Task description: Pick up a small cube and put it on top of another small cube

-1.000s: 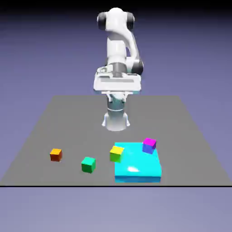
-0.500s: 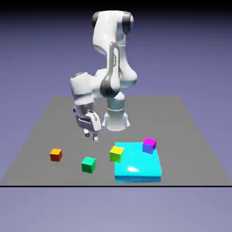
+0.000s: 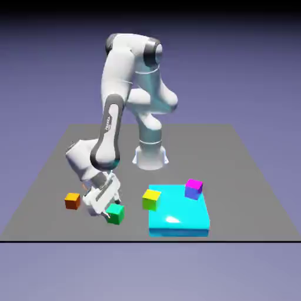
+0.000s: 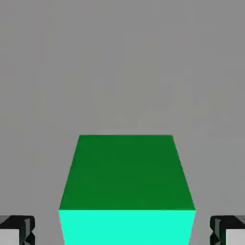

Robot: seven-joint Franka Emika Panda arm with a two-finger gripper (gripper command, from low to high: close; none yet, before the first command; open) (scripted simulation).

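The pincer [image 3: 106, 207] hangs low over the grey bench [image 3: 247, 170], tilted, with its tips right at the green cube [image 3: 115, 213]. In the hand view the green cube [image 4: 127, 191] fills the lower middle of the picture and sits between the two grey fingertips [image 4: 16, 232], with a strip of bare bench showing on each side of it. So the pincer is released, its jaws standing apart on either side of the cube and not pressing on it; whether a tip brushes a cube face is hard to say from the outside camera, since the hand covers that spot.

The green cube rests on the bench, near the front edge, toward the exterior view's left of the middle. The orange cube [image 3: 72, 201] lies further to the exterior view's left, apart from the green one, with the robot's hand between them. On the other side, the yellow cube [image 3: 151, 199] sits just beside the far left corner of a flat cyan block [image 3: 179, 214], close to touching it. A small cube with a magenta top and violet sides [image 3: 193, 189] stands on the far right part of that block. Nothing lies between the green cube and the yellow one. The white arm [image 3: 111, 126] bends down from its base at the far edge of the bench.
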